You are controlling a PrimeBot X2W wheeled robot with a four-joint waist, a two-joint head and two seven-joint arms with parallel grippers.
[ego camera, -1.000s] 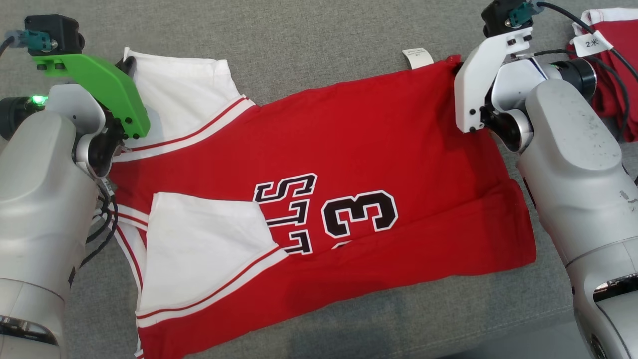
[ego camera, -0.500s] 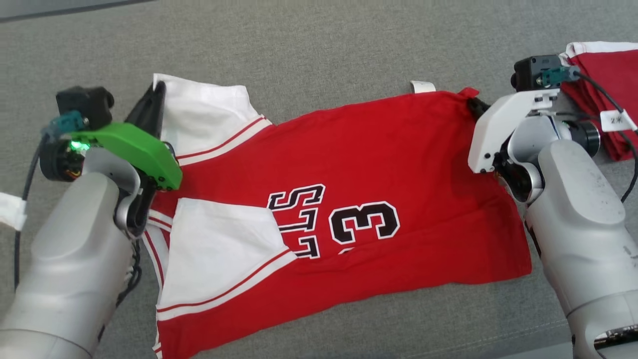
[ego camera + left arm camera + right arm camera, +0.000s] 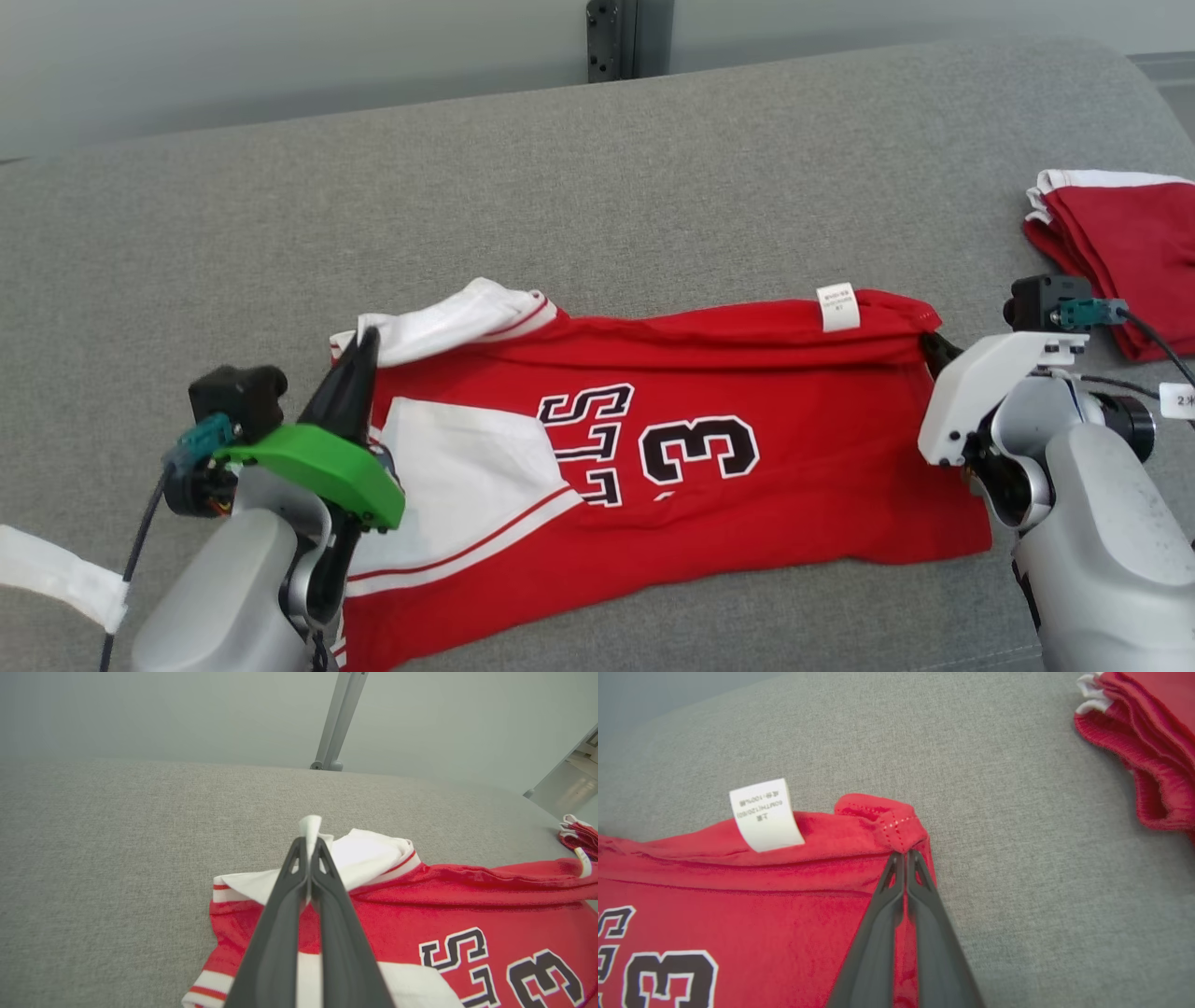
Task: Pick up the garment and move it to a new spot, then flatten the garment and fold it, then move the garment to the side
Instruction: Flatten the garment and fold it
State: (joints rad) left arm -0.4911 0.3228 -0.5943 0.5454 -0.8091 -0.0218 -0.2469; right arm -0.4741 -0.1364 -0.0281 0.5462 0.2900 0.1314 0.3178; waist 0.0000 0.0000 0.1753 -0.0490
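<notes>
Red basketball jersey lies spread across the middle of the grey cushion, number side up. Within the last second its far edge has come up off the cushion and rolled toward the near side, so the care label now sits on top of the roll. The left end effector is clenched on the white corner at far left, the right end effector on the red hem corner at far right. The head camera has tilted up too. The lengthwise fold looks just begun; another folded red garment lies at the far right
</notes>
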